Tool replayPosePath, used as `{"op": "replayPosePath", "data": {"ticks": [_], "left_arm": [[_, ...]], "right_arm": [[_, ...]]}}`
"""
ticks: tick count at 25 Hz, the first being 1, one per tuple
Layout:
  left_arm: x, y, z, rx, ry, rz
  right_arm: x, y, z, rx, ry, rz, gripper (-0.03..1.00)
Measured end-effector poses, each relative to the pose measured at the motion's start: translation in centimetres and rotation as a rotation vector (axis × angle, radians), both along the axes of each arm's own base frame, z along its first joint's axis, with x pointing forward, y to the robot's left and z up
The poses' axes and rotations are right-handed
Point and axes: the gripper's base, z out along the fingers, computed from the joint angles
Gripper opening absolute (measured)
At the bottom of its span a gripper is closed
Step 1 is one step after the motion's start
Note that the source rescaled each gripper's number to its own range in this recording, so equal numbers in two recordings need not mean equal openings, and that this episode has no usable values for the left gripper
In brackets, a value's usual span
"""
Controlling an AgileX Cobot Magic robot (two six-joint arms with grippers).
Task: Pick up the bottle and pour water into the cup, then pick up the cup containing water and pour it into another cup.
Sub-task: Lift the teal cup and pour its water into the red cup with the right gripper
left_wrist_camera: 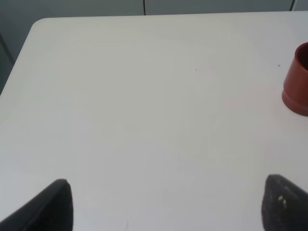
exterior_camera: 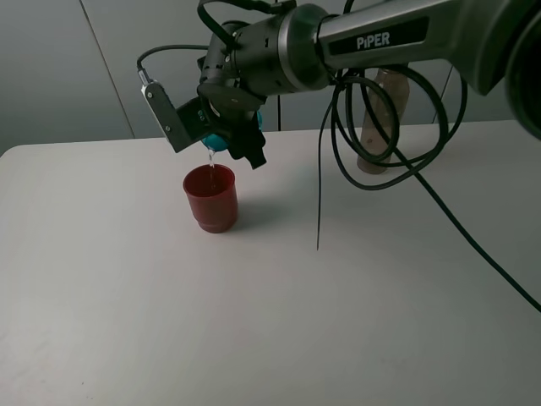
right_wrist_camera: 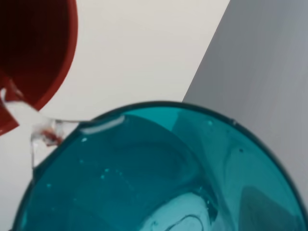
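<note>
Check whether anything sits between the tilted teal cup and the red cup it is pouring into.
Nothing visible does. The right tool holds the teal cup tipped just above the red cup, and a thin water stream falls straight into its open mouth. The bottle stands well off to the side on the table.

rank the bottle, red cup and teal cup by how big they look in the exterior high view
1. bottle: tallest, though cables cover part of it.
2. red cup: fully in view on the table.
3. teal cup: only a sliver shows in the right end effector, so it looks smallest.
</note>
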Motion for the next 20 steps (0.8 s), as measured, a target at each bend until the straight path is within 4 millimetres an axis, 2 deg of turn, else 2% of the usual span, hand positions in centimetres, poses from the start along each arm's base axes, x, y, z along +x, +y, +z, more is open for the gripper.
{"op": "replayPosePath", "data": {"ticks": [20], "left_arm": [[0.0,0.0,0.0,0.003,0.0,-0.002]], "right_arm": [[-0.47,0.65,0.42,-0.084,-0.08,0.058,0.1]]}}
